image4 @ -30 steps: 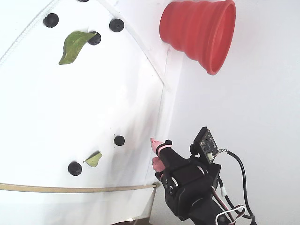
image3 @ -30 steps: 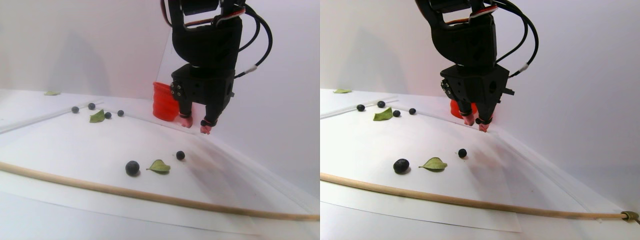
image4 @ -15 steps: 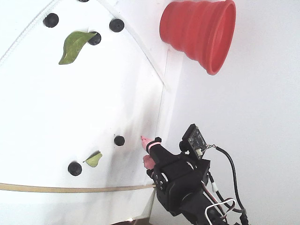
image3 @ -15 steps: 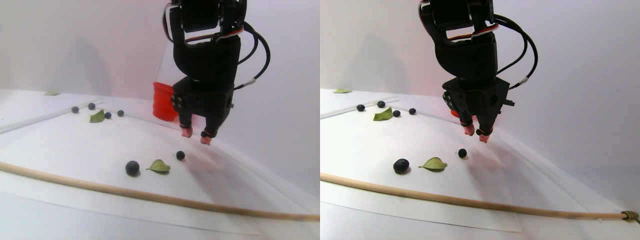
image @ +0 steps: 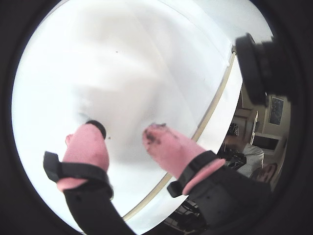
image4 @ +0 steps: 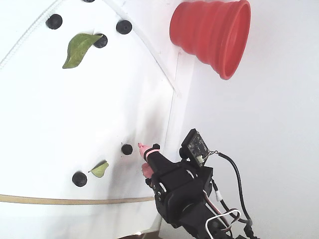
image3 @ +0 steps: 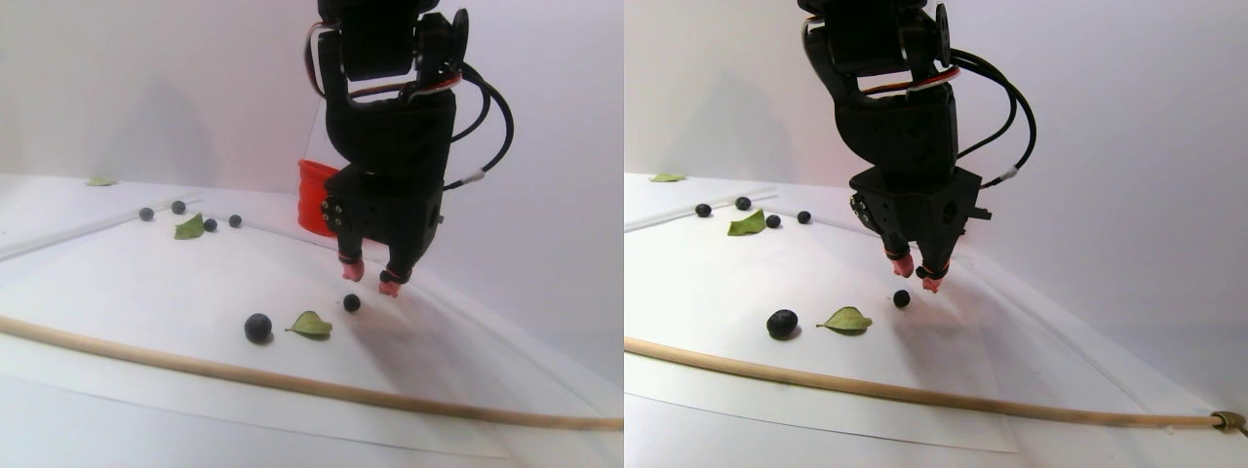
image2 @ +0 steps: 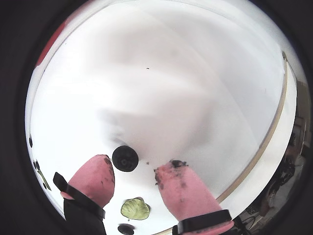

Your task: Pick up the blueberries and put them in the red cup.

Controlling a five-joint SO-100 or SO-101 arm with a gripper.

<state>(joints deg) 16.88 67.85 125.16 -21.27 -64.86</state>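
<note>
Because its pink fingertips [image2: 95, 178] stand apart and empty, the hand [image2: 134, 176] hangs just above a lone blueberry [image2: 124, 158] on the white bench [image4: 75, 109], seemingly to straddle it; the red cup [image4: 212, 32] sits well apart.

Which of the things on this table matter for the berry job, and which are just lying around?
Part of the job:
- blueberries, one close by the open hand, others farther off
- red cup, standing upright

Just lying about:
- green leaves
- wooden stick
- white sheet
</note>
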